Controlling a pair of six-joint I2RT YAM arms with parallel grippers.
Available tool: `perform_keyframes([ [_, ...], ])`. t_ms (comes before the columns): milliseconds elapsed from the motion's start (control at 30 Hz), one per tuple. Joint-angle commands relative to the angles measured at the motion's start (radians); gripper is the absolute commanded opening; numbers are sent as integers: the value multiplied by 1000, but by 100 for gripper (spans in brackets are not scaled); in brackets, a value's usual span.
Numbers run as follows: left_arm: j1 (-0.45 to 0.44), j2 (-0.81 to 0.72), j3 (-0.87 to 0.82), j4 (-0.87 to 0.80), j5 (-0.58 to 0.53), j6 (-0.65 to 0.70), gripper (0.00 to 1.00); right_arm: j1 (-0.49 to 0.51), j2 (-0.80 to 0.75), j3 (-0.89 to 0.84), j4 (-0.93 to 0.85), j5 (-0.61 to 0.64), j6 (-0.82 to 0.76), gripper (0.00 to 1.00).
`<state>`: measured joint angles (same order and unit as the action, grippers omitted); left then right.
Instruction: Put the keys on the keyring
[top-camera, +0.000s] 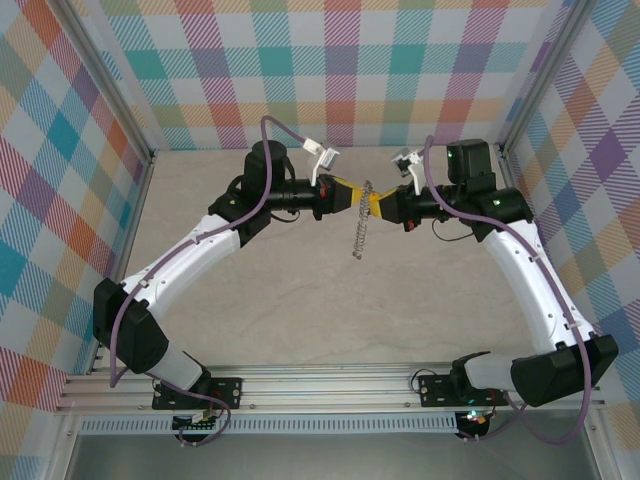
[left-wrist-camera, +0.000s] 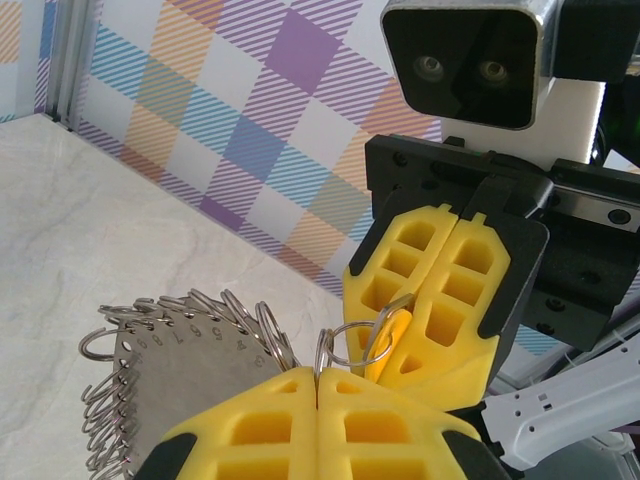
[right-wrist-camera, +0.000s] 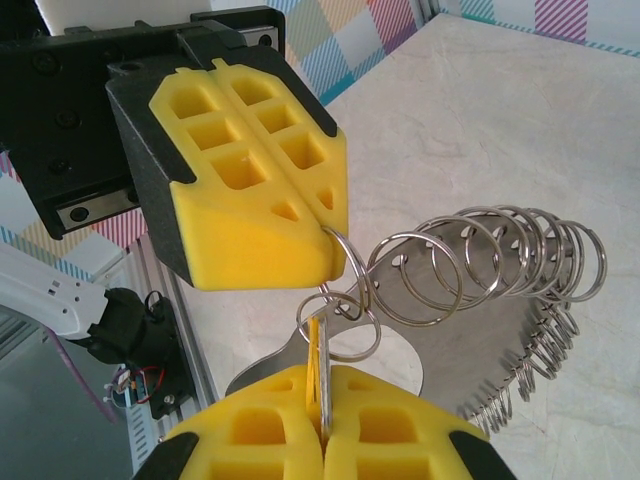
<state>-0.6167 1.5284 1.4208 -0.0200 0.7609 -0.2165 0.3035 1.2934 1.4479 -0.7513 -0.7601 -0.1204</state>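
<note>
The left gripper (left-wrist-camera: 318, 385) has its yellow fingers pressed together. They pinch the keyring (right-wrist-camera: 372, 322), a small silver ring of wire. The keyring is joined to a flat metal plate (left-wrist-camera: 190, 390) that has lots of other rings (right-wrist-camera: 520, 250) all round its edge. The plate dangles from the grip, up in the air over the middle of the table (top-camera: 260, 300), a bit nearer the far edge than the near edge.

Just to the right of the keyring is the key (left-wrist-camera: 392, 338). Its thin yellow head pokes up right at the wire. The right gripper (right-wrist-camera: 322, 425) has its fingers pressed together too, and they pinch the key. The two grippers are almost nose to nose.

I think this is the tricky part of the job: getting the key onto the keyring. I cannot tell if the key has slipped onto the wire yet.

The next move needs to be tiny and slow. The left gripper should hold the keyring steady. The right gripper should push the key's hole along the wire. If the push is too hard, the keyring could twist or the key could pop out.
</note>
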Motion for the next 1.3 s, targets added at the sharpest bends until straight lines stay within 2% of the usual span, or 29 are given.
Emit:
perform_keyframes([
  [0,3,-24,-3,43,-3,2,0,7,15,35,-29,-38,-25,0],
  [667,3,28,97,-153,89,137,0,11,83,138,-151,-62,-108,0],
  [1000,4,11,48,-44,19,62,0,11,10,1,-57,-41,-48,0],
  [1267,3,4,40,-30,19,50,0,12,-13,-46,-18,-41,-20,0],
])
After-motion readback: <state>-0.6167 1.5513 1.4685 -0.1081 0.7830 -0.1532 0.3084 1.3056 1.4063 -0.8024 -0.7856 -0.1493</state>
